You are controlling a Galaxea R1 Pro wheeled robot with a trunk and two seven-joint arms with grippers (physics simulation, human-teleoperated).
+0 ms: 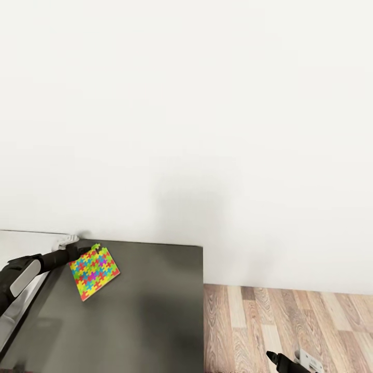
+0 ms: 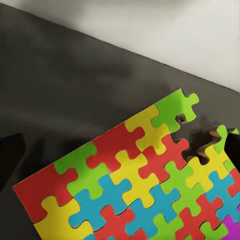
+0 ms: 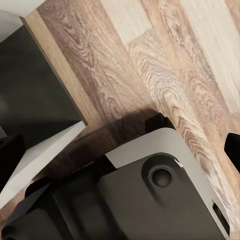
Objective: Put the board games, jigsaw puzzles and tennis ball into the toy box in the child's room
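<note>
A jigsaw puzzle (image 1: 94, 272), a flat square of yellow, pink, blue and green interlocking pieces, lies on the low dark grey cabinet (image 1: 145, 311). My left gripper (image 1: 82, 252) is open over its upper part. The left wrist view shows the same jigsaw puzzle (image 2: 135, 185) up close, with the dark cabinet top behind it. My right gripper (image 1: 273, 356) is low at the bottom right over the wooden floor. In the right wrist view its fingers (image 3: 10, 147) stand wide apart with nothing between them. The toy box, board games and tennis ball are out of view.
A plain white wall (image 1: 207, 129) rises behind the cabinet. A pale grey surface (image 1: 26, 239) adjoins the cabinet at the far left. Wood plank floor (image 1: 290, 326) lies right of the cabinet. My own grey base (image 3: 160, 190) shows in the right wrist view.
</note>
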